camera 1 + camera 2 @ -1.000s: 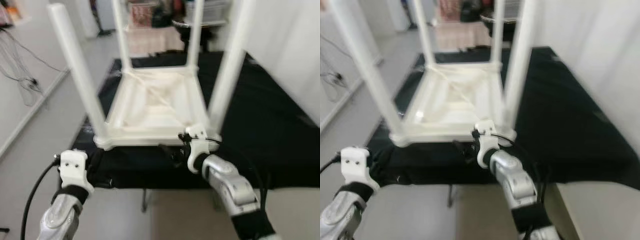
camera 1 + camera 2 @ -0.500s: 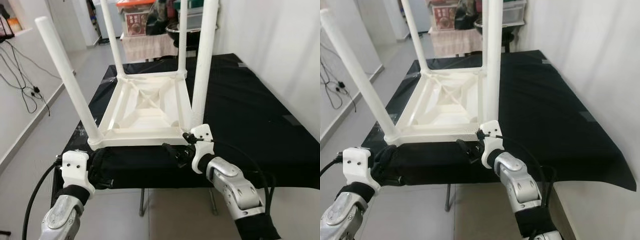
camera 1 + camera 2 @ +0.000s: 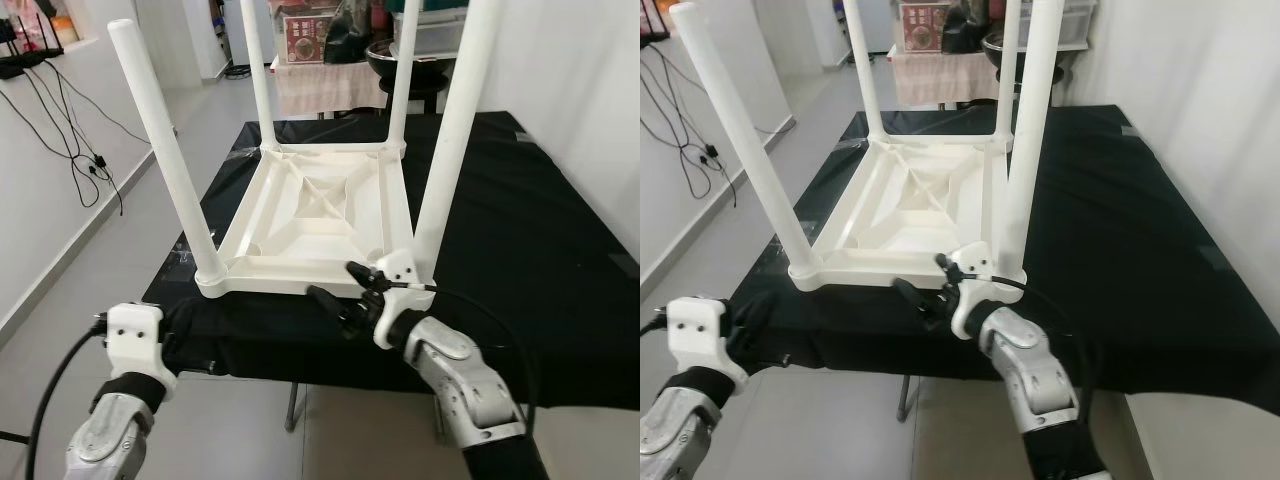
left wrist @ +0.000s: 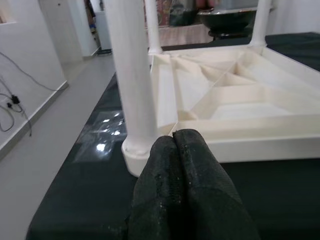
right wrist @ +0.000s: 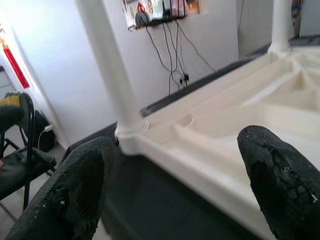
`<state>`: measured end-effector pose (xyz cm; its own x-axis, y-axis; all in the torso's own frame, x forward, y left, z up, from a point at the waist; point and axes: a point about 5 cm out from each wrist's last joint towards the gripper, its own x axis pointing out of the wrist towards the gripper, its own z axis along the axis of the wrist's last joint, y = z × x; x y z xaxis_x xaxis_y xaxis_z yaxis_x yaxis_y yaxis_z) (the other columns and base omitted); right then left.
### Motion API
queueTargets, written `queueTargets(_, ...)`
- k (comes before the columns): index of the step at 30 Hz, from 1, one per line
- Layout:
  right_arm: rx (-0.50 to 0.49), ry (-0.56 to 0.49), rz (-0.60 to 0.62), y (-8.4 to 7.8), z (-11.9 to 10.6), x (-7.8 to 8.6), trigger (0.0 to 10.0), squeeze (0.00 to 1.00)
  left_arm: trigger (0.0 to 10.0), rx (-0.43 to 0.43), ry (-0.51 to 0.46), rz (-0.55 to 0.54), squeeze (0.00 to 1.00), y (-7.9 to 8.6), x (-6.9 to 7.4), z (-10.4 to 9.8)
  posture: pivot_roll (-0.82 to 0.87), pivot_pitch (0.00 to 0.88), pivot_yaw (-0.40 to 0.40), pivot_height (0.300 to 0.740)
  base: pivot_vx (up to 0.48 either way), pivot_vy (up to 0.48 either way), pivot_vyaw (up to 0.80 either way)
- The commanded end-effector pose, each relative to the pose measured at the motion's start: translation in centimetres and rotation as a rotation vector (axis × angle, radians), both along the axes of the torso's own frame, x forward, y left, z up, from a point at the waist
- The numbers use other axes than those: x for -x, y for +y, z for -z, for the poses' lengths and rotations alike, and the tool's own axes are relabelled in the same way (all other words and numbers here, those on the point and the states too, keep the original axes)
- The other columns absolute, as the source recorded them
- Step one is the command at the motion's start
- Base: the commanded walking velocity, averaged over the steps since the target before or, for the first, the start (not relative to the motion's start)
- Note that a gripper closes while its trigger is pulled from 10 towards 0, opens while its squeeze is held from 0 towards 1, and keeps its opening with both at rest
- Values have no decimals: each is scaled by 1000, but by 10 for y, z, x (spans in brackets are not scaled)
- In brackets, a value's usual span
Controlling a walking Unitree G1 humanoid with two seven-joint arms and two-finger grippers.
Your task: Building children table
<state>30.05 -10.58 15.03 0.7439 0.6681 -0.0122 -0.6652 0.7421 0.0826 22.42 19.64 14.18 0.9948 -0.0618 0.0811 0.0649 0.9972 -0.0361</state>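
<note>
Right, status:
Table: white plastic children's table [image 3: 325, 215] lies upside down on the black cloth [image 3: 520, 230], all four legs fitted and pointing up; near rim sits close to the cloth's front edge.
Legs: near-left leg [image 3: 165, 160] and near-right leg [image 3: 455, 130] stand nearest the robot, long axes roughly vertical, leaning slightly outward.
Right gripper: right gripper [image 3: 335, 300] has its fingers spread apart, holding nothing, just in front of the near rim by the near-right corner; rim lies straight ahead between the fingers in the right wrist view.
Left gripper: left gripper [image 4: 177, 150] has its fingers pressed together, empty, by the front edge, pointing at the near-left corner [image 4: 135, 155].
Key relation: right arm is nearer; the rim runs crosswise to its fingers, so a short forward reach looks enough.
Likely next: grip the rim to flip it.
</note>
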Motion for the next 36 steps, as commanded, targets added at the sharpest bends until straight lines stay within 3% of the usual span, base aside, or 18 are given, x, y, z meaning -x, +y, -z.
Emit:
queueTargets(1, -6, -14, -4, 0, -1, 0, 10000, 0, 10000, 1, 6, -11, 0, 5, 3, 1, -58, 2, 51, 740, 379, 0, 0)
queueTargets(13, 5, 9, -36, 5, 4, 3, 10000, 0, 10000, 24, -13, 68, 0, -3, 3, -4, -56, 1, 53, 740, 314, 0, 35)
queueTargets(19, -9, 7, -100, 6, 5, 10, 10000, 0, 10000, 19, 55, 232, 0, -18, 15, 5, -54, 8, 54, 740, 0, 0, 0)
queueTargets(26, 18, 2, -111, 5, 6, 11, 10000, 0, 10000, 7, 67, 170, 0, -8, 19, 10, -52, 12, 57, 740, 0, 0, 0)
queueTargets(27, 20, 3, -109, 5, 6, 11, 10000, 0, 10000, 17, 68, 177, 984, -8, 21, 10, -52, 12, 57, 740, 0, 0, 0)
queueTargets(36, 23, 2, -154, 2, 5, 14, 10000, 0, 10000, 69, 92, 212, 1000, -10, 41, 14, -54, 15, 63, 740, 0, 0, 0)
